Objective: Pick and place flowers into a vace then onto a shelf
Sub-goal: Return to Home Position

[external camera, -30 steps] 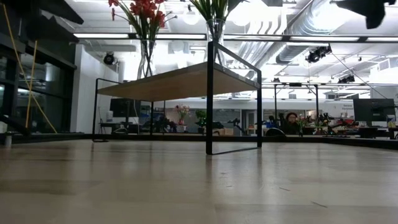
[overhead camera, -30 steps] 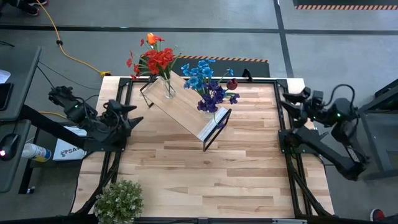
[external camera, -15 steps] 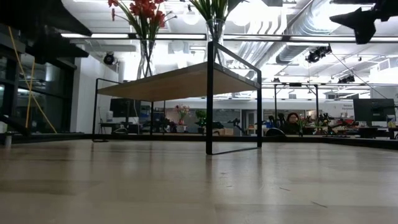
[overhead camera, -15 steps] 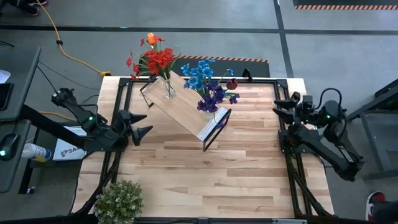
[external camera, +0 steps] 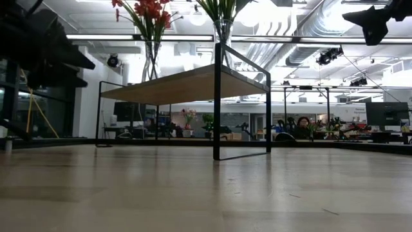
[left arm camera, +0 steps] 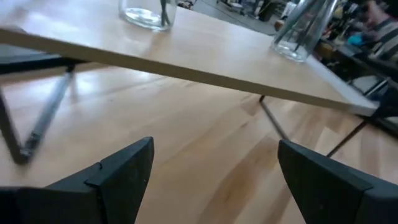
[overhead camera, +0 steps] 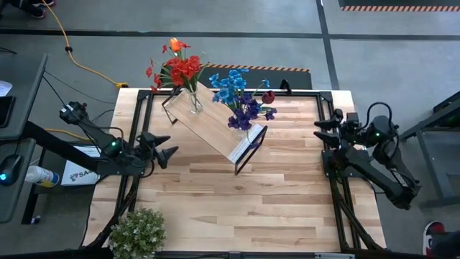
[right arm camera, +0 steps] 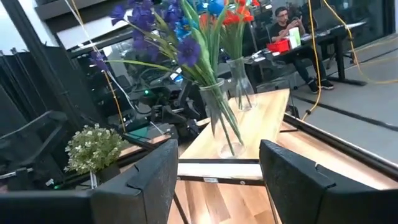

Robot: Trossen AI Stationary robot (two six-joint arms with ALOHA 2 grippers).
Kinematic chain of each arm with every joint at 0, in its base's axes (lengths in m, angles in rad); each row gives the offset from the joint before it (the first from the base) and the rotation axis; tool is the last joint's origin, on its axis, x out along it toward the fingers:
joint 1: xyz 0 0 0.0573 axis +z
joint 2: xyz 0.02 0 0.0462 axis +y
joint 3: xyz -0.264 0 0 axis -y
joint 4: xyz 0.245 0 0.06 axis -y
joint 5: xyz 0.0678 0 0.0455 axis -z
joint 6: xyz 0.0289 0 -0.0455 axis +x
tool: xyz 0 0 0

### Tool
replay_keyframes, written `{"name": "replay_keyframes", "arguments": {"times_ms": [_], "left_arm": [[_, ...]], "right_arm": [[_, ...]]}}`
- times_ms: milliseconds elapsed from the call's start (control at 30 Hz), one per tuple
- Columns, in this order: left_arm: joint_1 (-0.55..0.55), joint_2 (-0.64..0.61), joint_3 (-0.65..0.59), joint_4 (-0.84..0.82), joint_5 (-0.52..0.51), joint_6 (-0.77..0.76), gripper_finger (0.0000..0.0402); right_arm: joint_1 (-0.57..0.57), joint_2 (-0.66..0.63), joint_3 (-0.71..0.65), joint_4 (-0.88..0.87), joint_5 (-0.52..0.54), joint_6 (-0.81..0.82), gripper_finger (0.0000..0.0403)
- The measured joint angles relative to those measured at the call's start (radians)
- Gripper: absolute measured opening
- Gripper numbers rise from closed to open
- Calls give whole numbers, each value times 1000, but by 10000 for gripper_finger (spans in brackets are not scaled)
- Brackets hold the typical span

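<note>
High view: a rectangular light wood shelf on a thin black metal frame [overhead camera: 212,128] stands askew on the far half of the plank tabletop [overhead camera: 251,208]. At its far-left end a clear glass vase [overhead camera: 195,101] holds the red and orange artificial flowers [overhead camera: 181,70]. The blue, purple and dark maroon artificial flowers [overhead camera: 231,86] rise over its other end. The left gripper [overhead camera: 167,144] hangs at the table's left edge with fingers spread and empty, well apart from the shelf. The right gripper [overhead camera: 320,131] sits at the right edge, toward the far corner, also released. A bushy pale-green leafy clump [overhead camera: 136,230] is at the near-left corner. Low view: the shelf board is level on its black legs, with both vases upright on top. The second clear vase [external camera: 223,32] stands above the near leg. Left wrist view: the dark fingers [left arm camera: 124,171] are wide apart with nothing between them, and two vase bases rest on the board. Right wrist view: the fingers are parted and empty, and the blue-purple bunch is upright in its vase at the shelf's end. A seated person [right arm camera: 287,25] is in the room beyond.
</note>
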Motion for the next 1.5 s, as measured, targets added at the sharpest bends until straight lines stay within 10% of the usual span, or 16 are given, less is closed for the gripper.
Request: {"name": "replay_keyframes", "arguments": {"times_ms": [300, 833, 1500], "left_arm": [[2, 0, -142, 442, 13, 291, 376], [271, -265, -145, 435, 198, 621, 376], [494, -387, -145, 274, 324, 680, 376]], "right_arm": [[0, 1, -1, 5, 123, -48, 222], [0, 0, -491, 800, -54, 277, 223], [384, 21, -496, 698, 270, 147, 221]]}}
